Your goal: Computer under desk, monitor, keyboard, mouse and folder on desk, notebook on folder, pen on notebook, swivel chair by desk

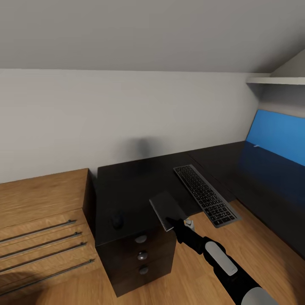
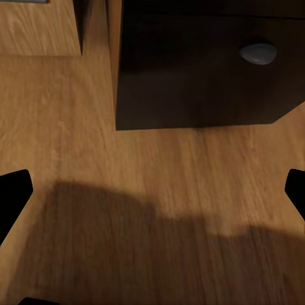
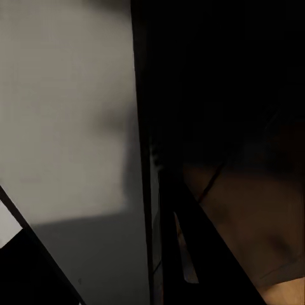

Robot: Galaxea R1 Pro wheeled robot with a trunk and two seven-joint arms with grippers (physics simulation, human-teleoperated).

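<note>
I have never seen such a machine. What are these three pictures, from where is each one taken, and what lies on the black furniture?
It is a simulated wheeled robot with two arms. The large picture comes from a camera on its head, looking down; the other two come from cameras near each wrist.

In the head view the right gripper holds a thin grey notebook above the black drawer unit. A keyboard lies on the black desk, and a small dark mouse sits near its front edge.

The left wrist view shows the wood floor and one drawer knob, with open fingers at the sides. The right wrist view is dark and too close to read.
</note>
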